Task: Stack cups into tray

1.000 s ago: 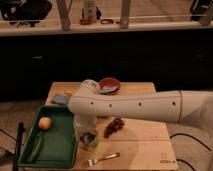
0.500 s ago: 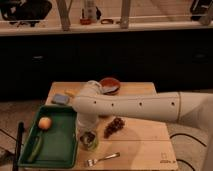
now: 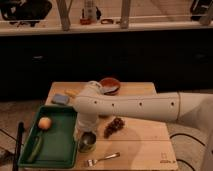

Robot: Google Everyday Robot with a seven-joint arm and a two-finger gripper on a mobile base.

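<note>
Where the white arm (image 3: 135,106) bends down over the pale wooden surface (image 3: 145,137), the pincer (image 3: 86,131) sits right above a small round cup (image 3: 87,142) of shiny grey metal with a dark inside, and I cannot tell whether it is clenched or released, since the arm's bulk hides it. That cup stands on the surface just beside the tray's right rim. The tray (image 3: 57,145) is dark green plastic, rectangular with rounded corners and a raised edge; a round orange-pink fruit (image 3: 45,122) and a long green vegetable (image 3: 36,149) lie in it. A silvery fork (image 3: 102,159) lies near the front edge. A dark, lumpy bunch of grapes (image 3: 114,126) sits right of the cup. Behind the arm are a brown bowl (image 3: 110,84), partly covered, and a blue-grey block (image 3: 61,99).
</note>
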